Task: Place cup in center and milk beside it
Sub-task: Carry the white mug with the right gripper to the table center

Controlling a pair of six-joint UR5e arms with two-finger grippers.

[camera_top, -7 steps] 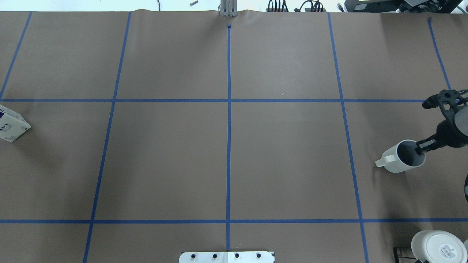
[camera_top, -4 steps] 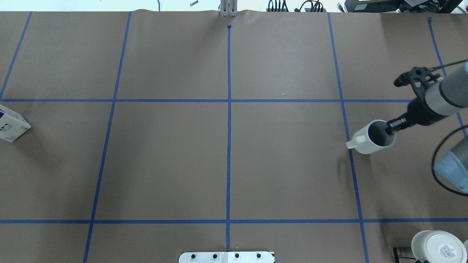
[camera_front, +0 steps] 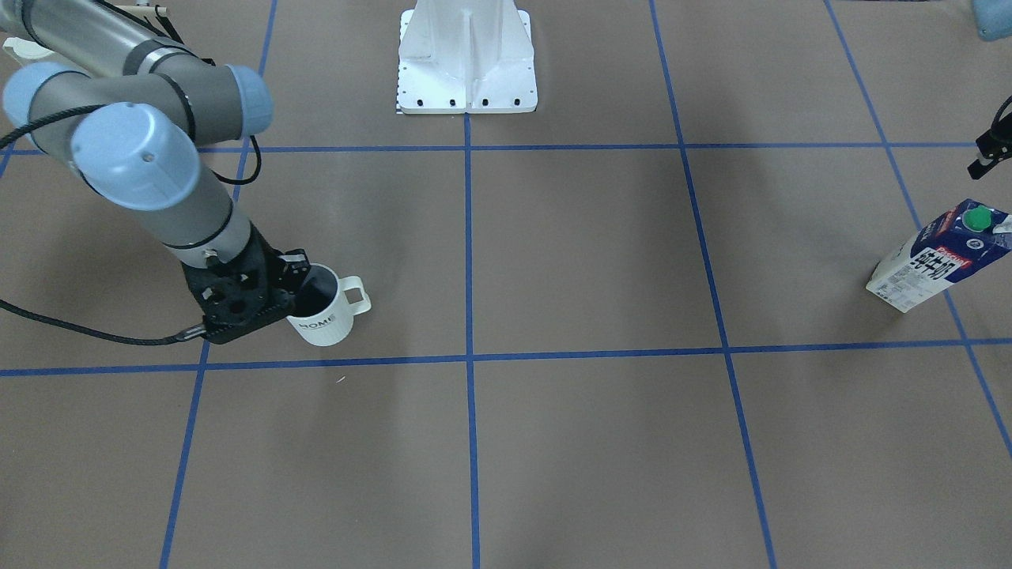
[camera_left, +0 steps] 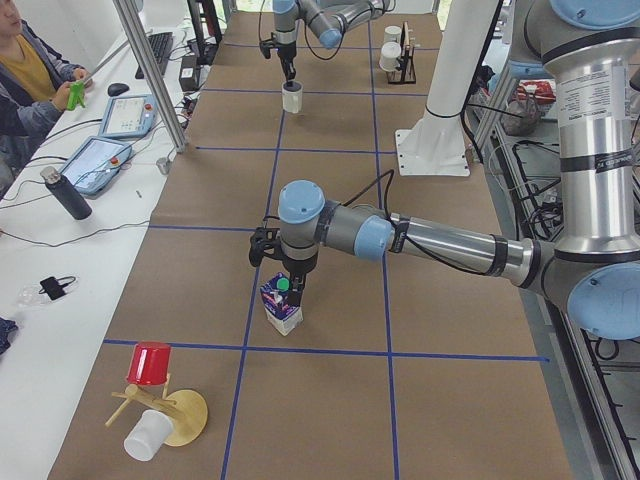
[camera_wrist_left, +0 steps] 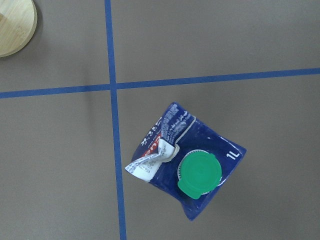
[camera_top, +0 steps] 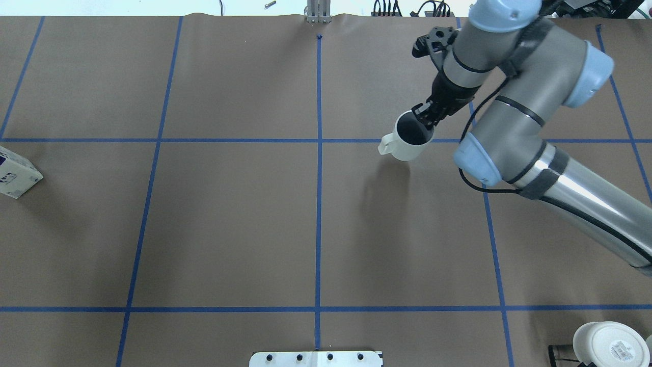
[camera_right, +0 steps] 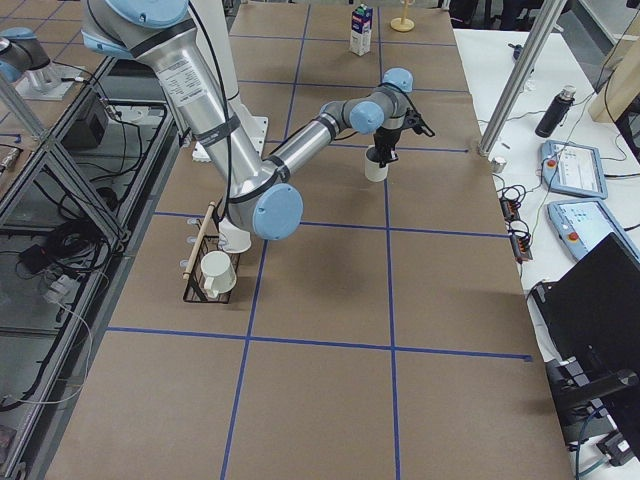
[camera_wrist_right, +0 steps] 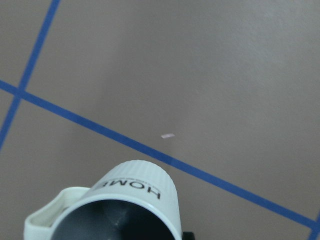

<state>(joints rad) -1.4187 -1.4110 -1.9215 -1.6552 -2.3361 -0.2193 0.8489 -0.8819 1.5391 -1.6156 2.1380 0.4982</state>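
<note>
The white cup (camera_top: 407,145) with "HOME" lettering (camera_front: 320,322) hangs above the table, right of the center crossing (camera_top: 319,140) in the overhead view. My right gripper (camera_top: 425,118) is shut on its rim, one finger inside; its handle points toward the crossing. The cup fills the bottom of the right wrist view (camera_wrist_right: 135,197). The milk carton (camera_front: 941,257) stands upright at the table's left end, cut by the overhead edge (camera_top: 15,177). My left gripper (camera_left: 297,283) hangs just above its green cap (camera_wrist_left: 199,174). I cannot tell whether it is open.
A second white mug (camera_top: 610,344) sits on a rack at the near right corner. A wooden stand with a red cup (camera_left: 150,363) is beyond the carton. The robot's base plate (camera_top: 316,358) is at the near edge. An operator (camera_left: 30,60) sits alongside.
My right arm has carried the cup from the right edge leftward and farther from the robot, toward the center crossing. The carton has not moved.
</note>
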